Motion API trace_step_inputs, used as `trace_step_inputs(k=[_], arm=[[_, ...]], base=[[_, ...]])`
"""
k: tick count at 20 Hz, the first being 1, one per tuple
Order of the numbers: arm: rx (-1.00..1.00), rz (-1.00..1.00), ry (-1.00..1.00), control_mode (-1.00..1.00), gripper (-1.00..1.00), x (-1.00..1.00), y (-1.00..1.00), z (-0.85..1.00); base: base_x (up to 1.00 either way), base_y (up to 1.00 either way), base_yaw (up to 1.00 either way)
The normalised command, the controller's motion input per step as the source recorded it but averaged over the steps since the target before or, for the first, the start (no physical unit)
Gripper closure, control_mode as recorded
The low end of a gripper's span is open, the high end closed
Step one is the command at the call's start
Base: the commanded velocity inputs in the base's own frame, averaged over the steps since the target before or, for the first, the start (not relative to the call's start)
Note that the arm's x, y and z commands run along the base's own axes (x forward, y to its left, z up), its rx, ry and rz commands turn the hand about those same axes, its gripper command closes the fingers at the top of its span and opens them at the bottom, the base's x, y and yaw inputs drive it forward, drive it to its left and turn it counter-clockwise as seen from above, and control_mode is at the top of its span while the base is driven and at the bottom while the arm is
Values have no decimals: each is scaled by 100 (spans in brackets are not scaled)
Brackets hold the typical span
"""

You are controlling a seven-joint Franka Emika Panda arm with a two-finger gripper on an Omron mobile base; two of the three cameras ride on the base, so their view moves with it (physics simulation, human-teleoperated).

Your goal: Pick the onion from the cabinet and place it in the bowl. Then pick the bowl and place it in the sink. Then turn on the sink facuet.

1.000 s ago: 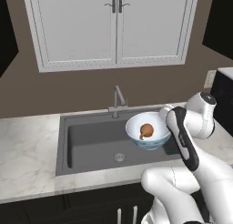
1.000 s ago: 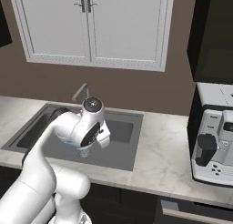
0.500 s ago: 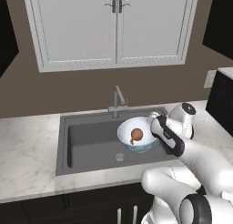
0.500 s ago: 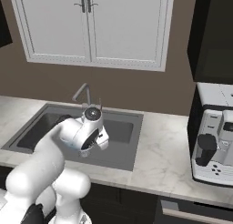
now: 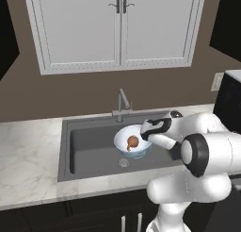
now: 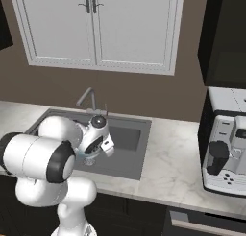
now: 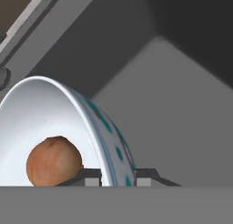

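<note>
The bowl (image 5: 126, 137), white inside with blue marks outside, hangs low in the dark sink basin (image 5: 89, 144) just in front of the grey sink faucet (image 5: 121, 103). The orange-brown onion (image 5: 133, 141) lies inside it. My gripper (image 5: 148, 133) is shut on the bowl's right rim. In the hand view the bowl (image 7: 41, 114) has its wall pinched between my fingertips (image 7: 89, 176), the gripper (image 7: 117, 177) straddles the rim, and the onion (image 7: 53, 160) rests on the white inner side. I cannot tell whether the bowl touches the sink floor. From the right, the faucet (image 6: 86, 97) stands behind my hand.
The sink drain (image 5: 123, 162) lies just below the bowl. Marble counter (image 5: 28, 155) runs on both sides of the basin. White cabinet doors (image 5: 120, 26) above are closed. A coffee machine (image 6: 226, 151) stands on the counter to the right.
My arm has carried the bowl with the onion leftward from the sink's right edge and lowered it into the basin. The grip on the rim has stayed the same.
</note>
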Motion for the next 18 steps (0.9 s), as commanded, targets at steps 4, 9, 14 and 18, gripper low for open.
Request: trace_step_inputs(k=[4, 9, 14, 18], arm=[[0, 4, 2, -100, 100, 52, 13, -55], [1, 6, 0, -100, 100, 37, 5, -54], [0, 6, 0, -100, 100, 26, 10, -61], [2, 4, 0, -100, 100, 22, 1, -69]], base=[[0, 0, 0], [0, 0, 0], [0, 0, 0], [0, 0, 0]])
